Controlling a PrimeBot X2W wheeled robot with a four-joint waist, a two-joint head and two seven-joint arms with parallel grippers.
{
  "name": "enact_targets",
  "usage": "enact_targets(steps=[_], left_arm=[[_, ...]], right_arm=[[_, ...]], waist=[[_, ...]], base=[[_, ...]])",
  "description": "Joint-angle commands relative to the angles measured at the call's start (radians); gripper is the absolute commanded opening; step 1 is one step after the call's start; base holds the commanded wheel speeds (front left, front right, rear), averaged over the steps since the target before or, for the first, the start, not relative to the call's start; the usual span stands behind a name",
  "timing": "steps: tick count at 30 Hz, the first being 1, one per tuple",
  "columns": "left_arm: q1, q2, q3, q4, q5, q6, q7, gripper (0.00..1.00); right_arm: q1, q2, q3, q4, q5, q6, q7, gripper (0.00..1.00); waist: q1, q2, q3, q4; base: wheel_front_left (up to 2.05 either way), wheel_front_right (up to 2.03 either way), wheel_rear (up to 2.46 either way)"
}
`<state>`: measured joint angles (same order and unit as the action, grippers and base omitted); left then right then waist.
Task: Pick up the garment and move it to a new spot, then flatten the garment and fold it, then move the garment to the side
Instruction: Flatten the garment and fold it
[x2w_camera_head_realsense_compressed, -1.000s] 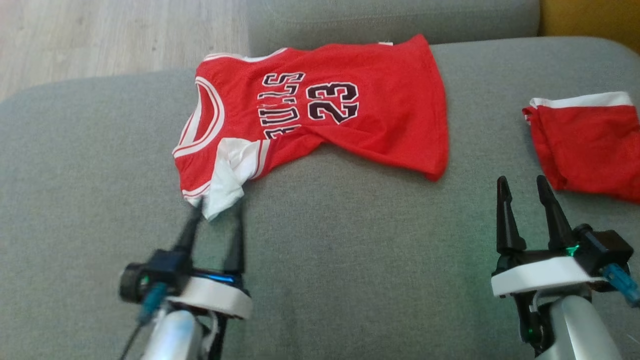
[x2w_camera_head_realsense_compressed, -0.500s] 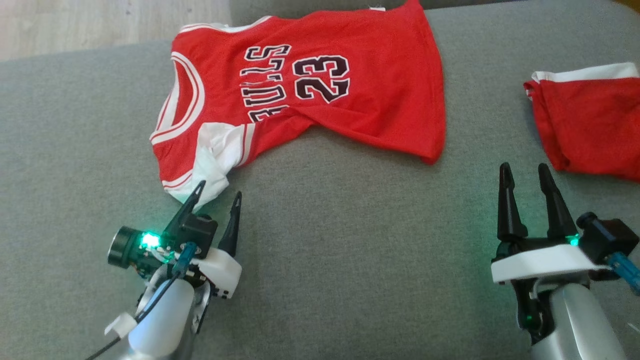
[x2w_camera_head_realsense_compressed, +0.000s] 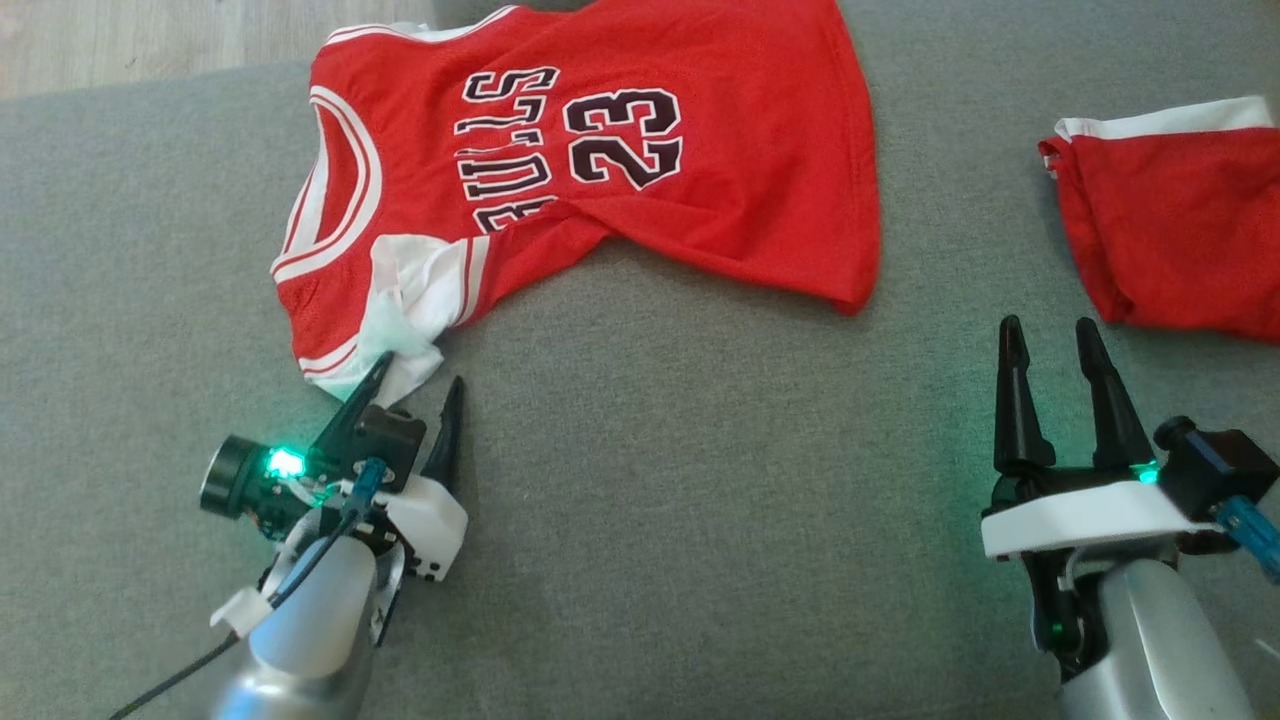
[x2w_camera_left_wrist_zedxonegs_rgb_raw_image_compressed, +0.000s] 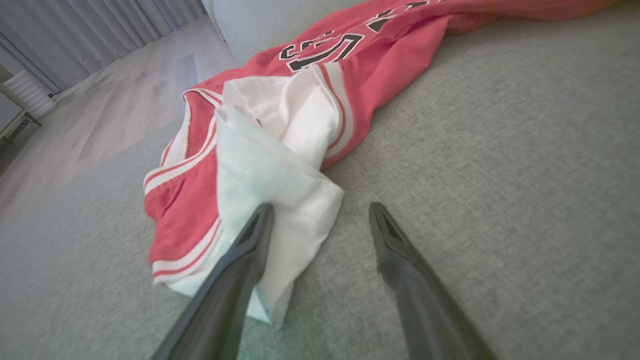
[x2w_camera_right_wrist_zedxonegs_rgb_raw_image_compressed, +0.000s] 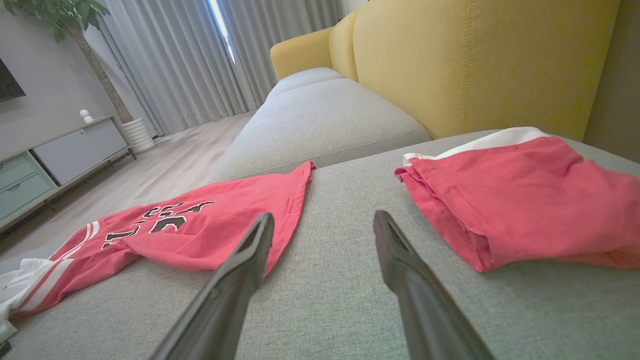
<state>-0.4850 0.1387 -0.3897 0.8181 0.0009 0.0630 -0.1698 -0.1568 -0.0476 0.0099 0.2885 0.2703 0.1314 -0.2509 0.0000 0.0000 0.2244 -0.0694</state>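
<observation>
Well, at the lower left of my head view the left hand stands spread and grips nothing. In its wrist view one finger lies against the white sleeve fold of the red jersey, the other over bare grey sofa cushion. At the lower right my right hand is spread too, empty, with bare cushion between its fingers. Beyond them the jersey lies rumpled across the upper middle of the head view, number 23 showing, its near side bunched. At the right edge a second red garment with a white band lies well apart from it. Wooden floor shows in the upper left corner.
</observation>
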Motion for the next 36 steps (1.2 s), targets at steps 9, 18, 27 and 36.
enact_targets(steps=[9,18,27,36], left_arm=[[-0.068,0.021,0.013,0.037,-0.017,-0.002,-0.022,0.0],[-0.057,0.019,-0.002,0.023,-0.036,-0.025,-0.069,0.0],[0.044,0.064,-0.081,-0.135,-0.016,-0.106,-0.089,0.0],[0.12,0.195,-0.152,-0.227,0.021,-0.16,-0.028,0.0]], right_arm=[[-0.043,-0.003,0.021,-0.016,-0.003,-0.001,-0.011,1.0],[-0.036,-0.003,0.022,0.009,-0.007,-0.001,-0.011,1.0],[-0.006,-0.003,0.01,0.043,-0.006,-0.001,-0.011,1.0],[-0.004,-0.003,0.012,0.07,-0.001,-0.001,-0.01,1.0]], waist=[[0.0,0.0,-0.005,0.004],[0.0,0.0,-0.05,0.018],[0.0,0.0,-0.135,0.059],[0.0,0.0,-0.167,0.097]], base=[[0.0,0.0,0.0],[0.0,0.0,0.0],[0.0,0.0,0.0],[0.0,0.0,0.0]])
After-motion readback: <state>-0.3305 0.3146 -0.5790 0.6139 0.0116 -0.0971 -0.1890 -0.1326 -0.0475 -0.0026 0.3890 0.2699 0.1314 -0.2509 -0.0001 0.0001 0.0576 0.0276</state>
